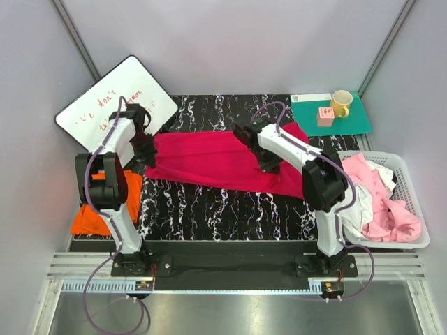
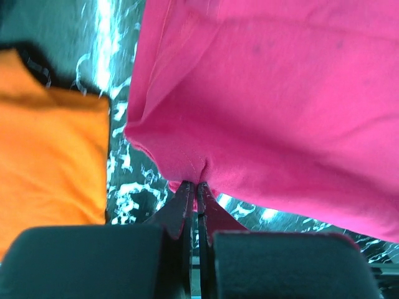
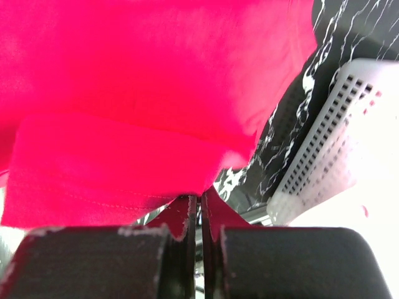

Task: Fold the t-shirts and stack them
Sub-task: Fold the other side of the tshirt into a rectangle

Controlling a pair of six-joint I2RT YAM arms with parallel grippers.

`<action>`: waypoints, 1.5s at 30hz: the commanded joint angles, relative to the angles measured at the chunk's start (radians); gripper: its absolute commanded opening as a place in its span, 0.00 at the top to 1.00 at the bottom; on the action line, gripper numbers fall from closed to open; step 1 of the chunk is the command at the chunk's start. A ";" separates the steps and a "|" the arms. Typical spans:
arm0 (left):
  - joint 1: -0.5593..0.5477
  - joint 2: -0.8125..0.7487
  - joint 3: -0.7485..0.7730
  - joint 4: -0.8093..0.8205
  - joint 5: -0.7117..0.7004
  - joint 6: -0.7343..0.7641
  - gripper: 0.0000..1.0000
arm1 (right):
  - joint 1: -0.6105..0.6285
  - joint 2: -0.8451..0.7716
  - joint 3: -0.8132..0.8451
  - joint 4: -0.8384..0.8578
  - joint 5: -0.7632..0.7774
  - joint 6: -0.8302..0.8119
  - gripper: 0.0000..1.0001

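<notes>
The magenta-red t-shirt lies stretched across the black marbled table. My left gripper is shut on its left edge; the left wrist view shows the cloth pinched at my gripper. My right gripper is shut on the shirt's near edge right of the middle; the right wrist view shows the cloth held at my gripper. The folded orange t-shirt lies at the table's left edge and shows in the left wrist view. Pale pink and white shirts fill the basket.
A white laundry basket stands at the right and shows in the right wrist view. A whiteboard leans at the back left. A green mat at the back right holds a yellow mug and a small pink block.
</notes>
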 commanded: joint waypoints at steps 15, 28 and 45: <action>-0.001 0.168 0.256 -0.055 0.027 -0.031 1.00 | -0.175 0.231 0.309 -0.078 0.182 -0.094 1.00; 0.037 0.227 0.310 -0.062 0.026 -0.051 1.00 | -0.224 0.429 0.553 -0.076 0.172 -0.129 1.00; 0.045 0.314 0.382 -0.070 0.068 -0.063 1.00 | -0.244 0.490 0.808 0.028 0.308 -0.117 0.10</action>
